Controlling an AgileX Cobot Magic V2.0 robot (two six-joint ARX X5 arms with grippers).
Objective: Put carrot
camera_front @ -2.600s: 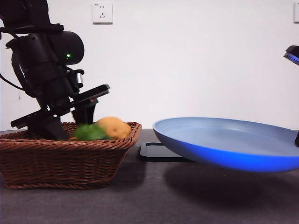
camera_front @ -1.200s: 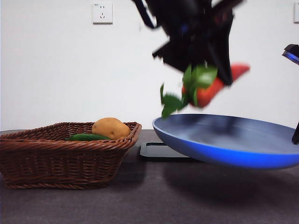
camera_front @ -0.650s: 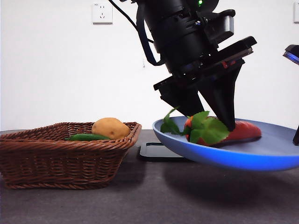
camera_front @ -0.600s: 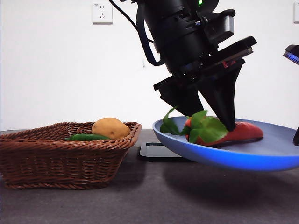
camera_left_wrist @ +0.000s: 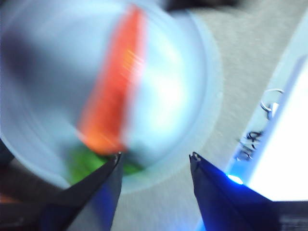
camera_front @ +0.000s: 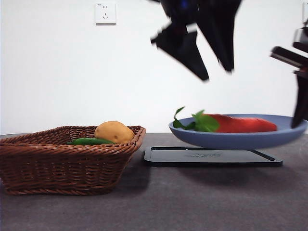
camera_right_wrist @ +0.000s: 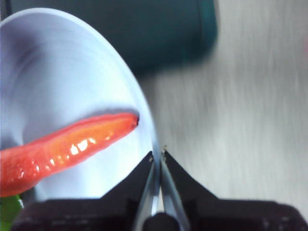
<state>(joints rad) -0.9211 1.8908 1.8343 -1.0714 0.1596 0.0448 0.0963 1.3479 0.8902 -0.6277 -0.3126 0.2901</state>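
Observation:
The red-orange carrot (camera_front: 238, 124) with green leaves (camera_front: 199, 122) lies in the blue plate (camera_front: 231, 139), which is held above a black tray (camera_front: 211, 157). It also shows in the left wrist view (camera_left_wrist: 113, 103) and the right wrist view (camera_right_wrist: 62, 147). My left gripper (camera_front: 214, 67) is open and empty, up above the plate; in its own view (camera_left_wrist: 155, 159) the jaws stand apart over the carrot. My right gripper (camera_right_wrist: 157, 155) is shut on the plate's rim (camera_right_wrist: 144, 125), at the right edge of the front view (camera_front: 301, 103).
A brown wicker basket (camera_front: 62, 163) stands at the left, holding a yellow-brown potato (camera_front: 114, 132) and a slim green vegetable (camera_front: 89, 141). The dark grey table (camera_front: 159, 202) runs across the front. A white wall with a socket (camera_front: 105, 13) is behind.
My left gripper carried the carrot from the basket to the plate, let it go and rose away. The plate has moved and levelled, with the carrot lying in it.

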